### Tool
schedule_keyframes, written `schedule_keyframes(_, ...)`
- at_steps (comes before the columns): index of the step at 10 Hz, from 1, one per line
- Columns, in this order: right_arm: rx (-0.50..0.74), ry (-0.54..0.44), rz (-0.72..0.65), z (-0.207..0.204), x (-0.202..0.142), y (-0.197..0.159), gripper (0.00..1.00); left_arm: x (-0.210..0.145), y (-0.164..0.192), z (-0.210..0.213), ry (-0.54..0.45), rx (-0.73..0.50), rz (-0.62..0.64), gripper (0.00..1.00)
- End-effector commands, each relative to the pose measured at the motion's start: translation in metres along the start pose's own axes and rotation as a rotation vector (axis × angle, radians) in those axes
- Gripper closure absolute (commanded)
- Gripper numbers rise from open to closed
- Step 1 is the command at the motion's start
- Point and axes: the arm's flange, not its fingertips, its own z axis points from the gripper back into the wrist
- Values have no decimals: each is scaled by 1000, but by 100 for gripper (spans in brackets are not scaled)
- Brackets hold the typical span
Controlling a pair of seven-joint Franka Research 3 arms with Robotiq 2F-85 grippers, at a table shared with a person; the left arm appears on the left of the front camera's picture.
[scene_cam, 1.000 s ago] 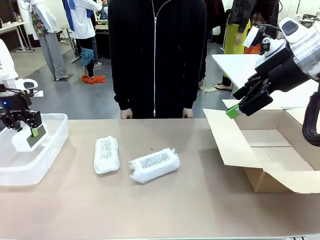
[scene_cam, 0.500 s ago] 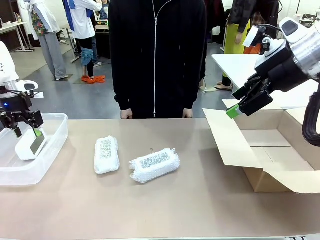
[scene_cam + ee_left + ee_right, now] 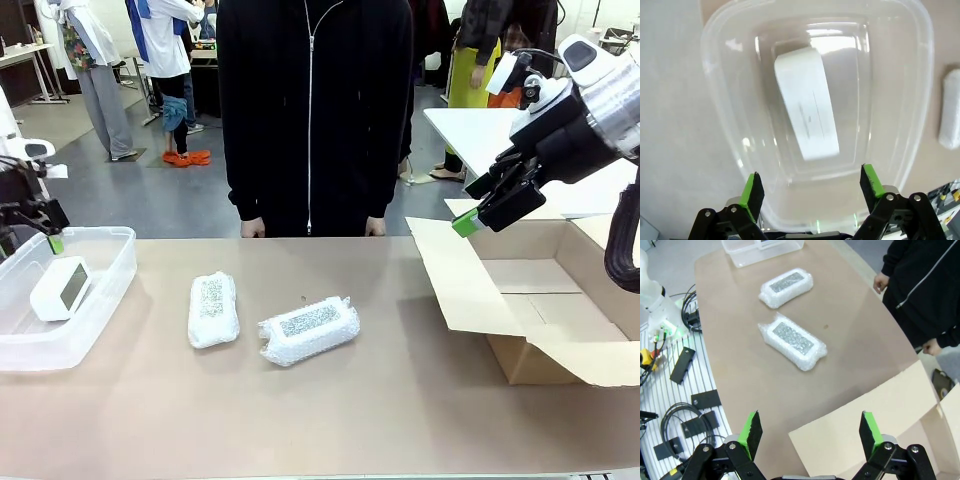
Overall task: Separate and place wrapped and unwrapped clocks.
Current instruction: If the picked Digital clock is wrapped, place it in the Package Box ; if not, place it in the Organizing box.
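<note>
Tan tabletop, with a person in a black zip jacket at 12 o'clock and a busy room behind.

Front view: the clear plastic tub [image 3: 112, 292] at 9 o'clock holds the bare clock [image 3: 62, 288], dark screen showing. The left gripper [image 3: 32, 242] hovers over the tub's far side, empty and partly cut off by the frame edge. Near centre lies the first wrapped clock [image 3: 213, 309], with the second wrapped clock [image 3: 309, 329] at its 4 o'clock, close but not touching. The right gripper [image 3: 478, 208] hangs at 2 o'clock above the open cardboard box [image 3: 455, 275].

Left wrist view: the fingers are spread wide with nothing between them, and the bare clock lies in the tub straight ahead. Glare on the plastic makes it hard to tell which face is up.

Right wrist view: the jaws are wide and empty. Both wrapped clocks lie on the table toward 11 o'clock, and the box flap is just ahead.

Judgement: the unwrapped clock looks sorted and the wrapped pair has not been touched. The next move is probably for the right arm to drop onto the second wrapped clock and grip across its short side. Bubble wrap gives, so the grip needs a firm close. The box interior is largely out of frame.
</note>
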Motion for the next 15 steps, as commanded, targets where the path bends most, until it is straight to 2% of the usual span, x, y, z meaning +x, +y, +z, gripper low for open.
schedule_keyframes(1, 30, -21, 1, -2, 0, 0, 0, -30, -10, 43, 19, 68, 29, 0)
schedule_keyframes(4, 30, -21, 1, -2, 0, 0, 0, -63, -21, 90, -23, 120, 31, 0)
schedule_keyframes(7, 30, -21, 1, -2, 0, 0, 0, -59, -21, 89, 13, 29, -4, 0)
schedule_keyframes(8, 30, -21, 1, -2, 0, 0, 0, -52, -21, 79, 70, -20, 58, 0)
schedule_keyframes(9, 30, -21, 1, -2, 0, 0, 0, -68, -23, 94, -13, 72, 8, 0)
schedule_keyframes(15, 30, -21, 1, -2, 0, 0, 0, -68, -23, 94, -13, 72, 8, 0)
